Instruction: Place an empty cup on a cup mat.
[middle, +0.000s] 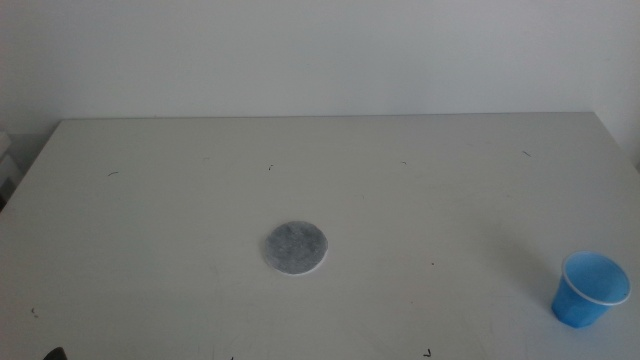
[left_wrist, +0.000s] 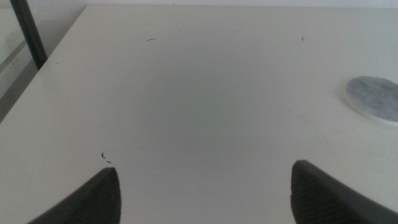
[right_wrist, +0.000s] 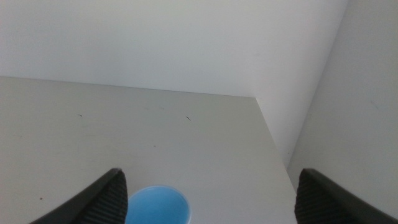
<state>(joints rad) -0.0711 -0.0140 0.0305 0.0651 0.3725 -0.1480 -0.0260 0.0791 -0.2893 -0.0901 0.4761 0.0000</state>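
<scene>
Near the table's right edge stands the blue cup (middle: 590, 290), upright; white-rimmed.

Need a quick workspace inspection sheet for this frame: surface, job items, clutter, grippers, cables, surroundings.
Surface: white table, a few small dark specks.
Cup: blue, upright, empty, near the right front corner, apart from the mat.
Mat: grey disc, flat, mid-table, bare.
Clutter: nothing seen.
Left gripper: open, over bare table left of the mat, holding nothing.
Right gripper: open, higher up in front of the cup, not touching it.
Cables: nothing seen.
Surroundings: plain white wall behind; a dark post beside the table's left edge.
</scene>
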